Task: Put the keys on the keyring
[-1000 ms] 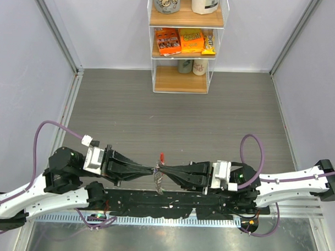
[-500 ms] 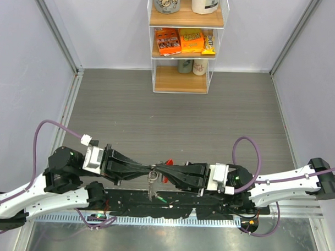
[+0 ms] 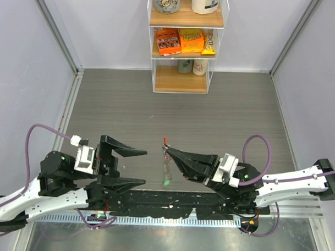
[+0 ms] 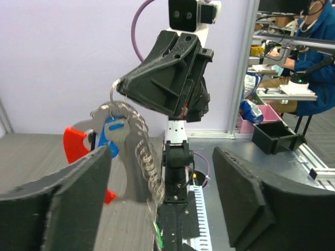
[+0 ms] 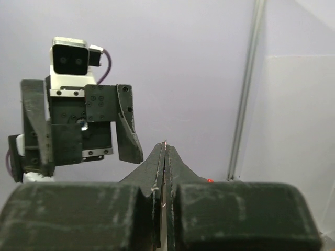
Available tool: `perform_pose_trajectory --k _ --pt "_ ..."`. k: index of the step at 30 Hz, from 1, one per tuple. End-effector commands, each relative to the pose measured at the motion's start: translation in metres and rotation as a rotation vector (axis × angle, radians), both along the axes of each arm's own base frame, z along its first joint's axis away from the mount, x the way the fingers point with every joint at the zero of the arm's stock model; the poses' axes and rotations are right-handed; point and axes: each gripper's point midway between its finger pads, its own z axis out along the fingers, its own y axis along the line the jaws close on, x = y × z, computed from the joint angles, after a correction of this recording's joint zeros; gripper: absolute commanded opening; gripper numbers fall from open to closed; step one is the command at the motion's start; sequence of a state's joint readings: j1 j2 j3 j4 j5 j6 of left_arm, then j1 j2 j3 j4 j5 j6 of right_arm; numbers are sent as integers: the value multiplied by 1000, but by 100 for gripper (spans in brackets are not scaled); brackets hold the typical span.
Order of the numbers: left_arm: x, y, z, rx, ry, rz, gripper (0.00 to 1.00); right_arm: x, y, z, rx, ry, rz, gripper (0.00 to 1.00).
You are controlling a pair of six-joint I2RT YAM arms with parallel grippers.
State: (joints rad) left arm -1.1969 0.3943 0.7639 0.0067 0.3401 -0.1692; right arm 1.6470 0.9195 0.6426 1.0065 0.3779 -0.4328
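Note:
My right gripper (image 3: 166, 151) is shut on the keyring (image 3: 165, 165), pinching its thin silver ring (image 4: 116, 98) at the fingertips. A red fob (image 3: 165, 141) sticks up beside the tips, and a chain (image 4: 145, 158) dangles below them. The blue key (image 4: 112, 134) hangs at the ring. The green key (image 3: 165, 183) shows at the chain's lower end. My left gripper (image 3: 144, 167) stands wide open to the left of the keyring, clear of it. Its dark fingers (image 4: 63, 201) frame the left wrist view. In the right wrist view only a sliver of metal shows between the shut jaws of my right gripper (image 5: 164, 147).
A white shelf unit (image 3: 184, 43) with snack packs stands against the back wall. The black rail (image 3: 170, 202) that joins the arm bases runs along the near edge, under the hanging chain. Lilac walls close both sides. A black bin (image 4: 275, 138) sits off beyond the table.
The left gripper has opened, let go of the keyring and drawn back to the left. The right gripper has kept hold and tilted up, so the keyring now dangles from it alone.

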Motion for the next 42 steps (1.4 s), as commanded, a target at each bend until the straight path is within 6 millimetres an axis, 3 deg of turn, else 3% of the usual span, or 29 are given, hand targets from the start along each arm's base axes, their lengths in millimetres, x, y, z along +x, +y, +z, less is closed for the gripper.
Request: perform_pose_trajectory --k 1,6,10,18,19,24,28,35,37,38,39,42 --pt "12 10 -2 -34 42 82 95 28 -24 0 -9 100 -137 5" --pt "19 19 -16 -26 87 134 98 53 -34 -39 -156 184 -280 6" --pt "36 21 -35 20 150 221 98 72 -54 -74 -236 251 -389 5" --pt "62 22 -77 114 246 366 99 130 -104 -154 -315 468 -599 6" --pt "64 22 -82 126 250 378 100 134 -108 -169 -340 497 -619 6" --pt "72 19 -104 170 282 419 100 157 -120 -203 -384 565 -699 5" --pt "73 17 -108 186 286 419 100 174 -111 -229 -472 608 -706 5" --pt "72 22 -111 190 289 423 99 209 -75 -262 -597 679 -680 6" --pt "71 24 -112 190 293 426 100 218 -62 -282 -643 701 -670 5" --pt "72 26 -113 190 292 430 100 221 -54 -277 -628 702 -650 6" --pt "72 27 -113 186 293 433 100 225 -51 -289 -653 716 -653 5" --pt "71 30 -112 176 292 437 100 233 -31 -294 -640 732 -613 6"
